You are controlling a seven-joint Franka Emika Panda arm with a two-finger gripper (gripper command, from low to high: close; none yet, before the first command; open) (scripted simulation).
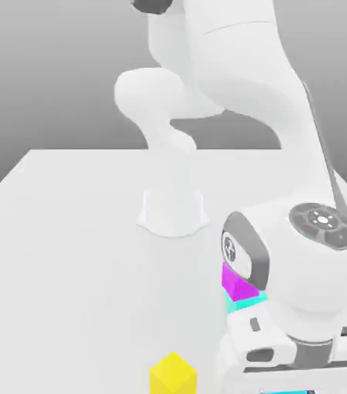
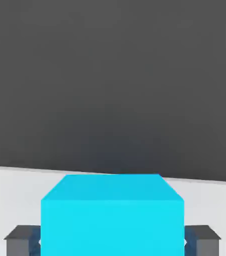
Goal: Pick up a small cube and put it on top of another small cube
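Observation:
The small cube (image 2: 112, 215) is bright cyan and sits squarely between the two dark fingers (image 2: 22, 241) of my gripper (image 2: 112, 242), which is shut on it. White table surface lies under and around it. In the exterior view my hand (image 1: 299, 346) hangs low at the front of the table, on the exterior view's right, with its fingertips cut off by the picture's edge. A yellow cube (image 1: 173, 375) stands on the table just to the exterior view's left of the hand. A magenta cube (image 1: 238, 282) peeks out behind the wrist.
A strip of cyan (image 1: 247, 302) shows just below the magenta cube, mostly hidden by my wrist. The arm's white base (image 1: 173, 209) stands mid-table behind. The white table (image 1: 68, 254) stretches wide on the exterior view's left.

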